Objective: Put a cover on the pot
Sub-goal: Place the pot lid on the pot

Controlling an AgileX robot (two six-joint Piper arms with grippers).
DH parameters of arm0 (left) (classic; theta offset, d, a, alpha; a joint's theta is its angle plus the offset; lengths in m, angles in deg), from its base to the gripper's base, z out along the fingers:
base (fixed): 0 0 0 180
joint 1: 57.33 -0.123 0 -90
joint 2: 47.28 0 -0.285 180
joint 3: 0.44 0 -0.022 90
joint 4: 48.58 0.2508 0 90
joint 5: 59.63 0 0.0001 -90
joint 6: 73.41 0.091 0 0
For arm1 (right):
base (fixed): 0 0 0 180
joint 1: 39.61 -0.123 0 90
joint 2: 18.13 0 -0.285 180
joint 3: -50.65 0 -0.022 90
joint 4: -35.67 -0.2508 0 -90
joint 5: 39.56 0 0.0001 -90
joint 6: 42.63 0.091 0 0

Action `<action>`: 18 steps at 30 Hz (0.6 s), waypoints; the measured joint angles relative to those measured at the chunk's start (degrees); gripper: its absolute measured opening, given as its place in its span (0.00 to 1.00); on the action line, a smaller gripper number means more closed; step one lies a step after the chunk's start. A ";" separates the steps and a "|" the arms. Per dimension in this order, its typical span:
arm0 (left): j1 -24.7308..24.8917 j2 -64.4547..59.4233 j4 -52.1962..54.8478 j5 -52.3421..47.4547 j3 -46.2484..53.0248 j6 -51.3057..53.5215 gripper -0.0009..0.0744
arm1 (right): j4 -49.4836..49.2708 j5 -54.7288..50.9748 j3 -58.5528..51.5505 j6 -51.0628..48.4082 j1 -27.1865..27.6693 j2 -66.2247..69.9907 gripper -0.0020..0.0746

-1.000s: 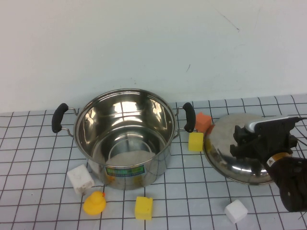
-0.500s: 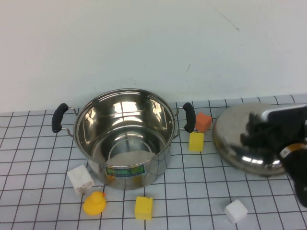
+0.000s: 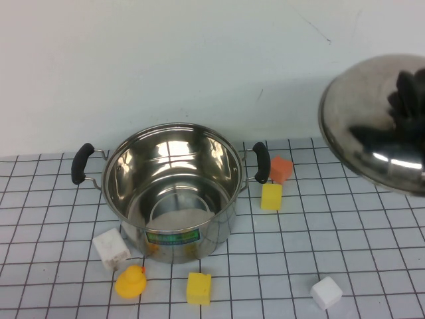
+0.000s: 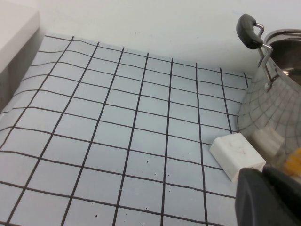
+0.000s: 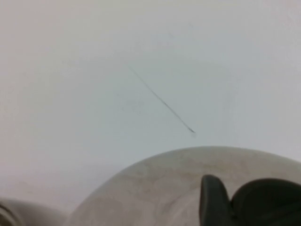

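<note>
The steel pot (image 3: 172,193) stands open on the checked mat, black handles at both sides, green-blue label (image 3: 174,236) on its front wall. My right gripper (image 3: 410,93) is shut on the black knob (image 5: 268,203) of the domed steel lid (image 3: 372,133) and holds it tilted, high in the air to the right of the pot. The lid (image 5: 169,188) fills the low part of the right wrist view. My left gripper (image 4: 269,197) is out of the high view; its wrist view shows it low over the mat, shut, well short of the pot.
Around the pot lie a white block (image 3: 111,248), a yellow duck (image 3: 131,282), a yellow block (image 3: 198,288), another yellow block (image 3: 271,197), an orange block (image 3: 281,169) and a second white block (image 3: 327,292). A white wall stands behind.
My right gripper has lifted the lid off the mat, up and to the right. The pot and the blocks have not moved.
</note>
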 joint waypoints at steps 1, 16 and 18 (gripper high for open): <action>0.00 0.00 0.00 0.00 0.00 0.00 0.01 | 1.96 -3.12 1.26 1.40 0.00 -1.04 0.47; 0.00 0.00 0.00 0.00 0.00 0.00 0.01 | 14.36 -10.91 27.36 10.75 -16.45 23.25 0.47; 0.00 0.00 0.00 0.00 0.00 0.00 0.01 | 14.77 -10.87 31.72 10.75 -18.18 27.93 0.47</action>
